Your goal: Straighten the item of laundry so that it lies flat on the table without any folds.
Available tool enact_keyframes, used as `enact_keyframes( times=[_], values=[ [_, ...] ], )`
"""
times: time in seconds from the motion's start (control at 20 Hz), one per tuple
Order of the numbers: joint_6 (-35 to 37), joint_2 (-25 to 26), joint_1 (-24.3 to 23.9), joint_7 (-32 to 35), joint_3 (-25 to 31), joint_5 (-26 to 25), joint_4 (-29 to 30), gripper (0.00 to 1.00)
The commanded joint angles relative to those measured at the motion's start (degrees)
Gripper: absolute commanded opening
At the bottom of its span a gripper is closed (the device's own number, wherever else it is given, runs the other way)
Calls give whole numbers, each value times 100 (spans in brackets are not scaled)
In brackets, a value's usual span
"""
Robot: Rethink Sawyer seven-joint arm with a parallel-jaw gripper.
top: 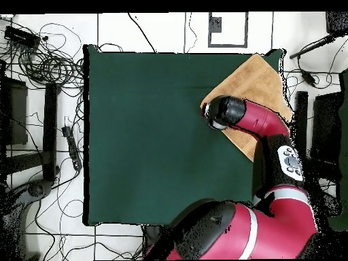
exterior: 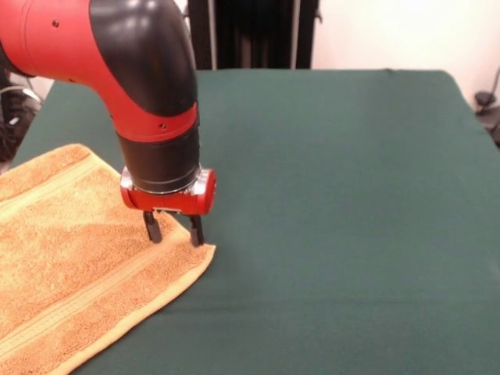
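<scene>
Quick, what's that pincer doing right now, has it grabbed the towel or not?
Pincer: open, its two fingers spread just above the corner of the orange towel, with nothing held.

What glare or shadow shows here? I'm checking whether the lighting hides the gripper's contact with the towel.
Front view: bright glare spots on the arm's glossy black shell; only a faint shadow under the gripper, whose open fingertips are clear at the towel corner. Overhead view: the table is evenly lit, but the arm covers the gripper and contact point.
</scene>
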Motion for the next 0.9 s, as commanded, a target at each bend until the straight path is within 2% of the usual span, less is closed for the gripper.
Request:
enact_keyframes(
  times=[0.05,0.45,0.9],
  values=[
    [-785,1817,151,95,573,-294,-494,100],
    [-699,1906,226,315,567,-296,-678,100],
    [-510,2104,571,1017,397,-100,-1175,100]
  ],
)
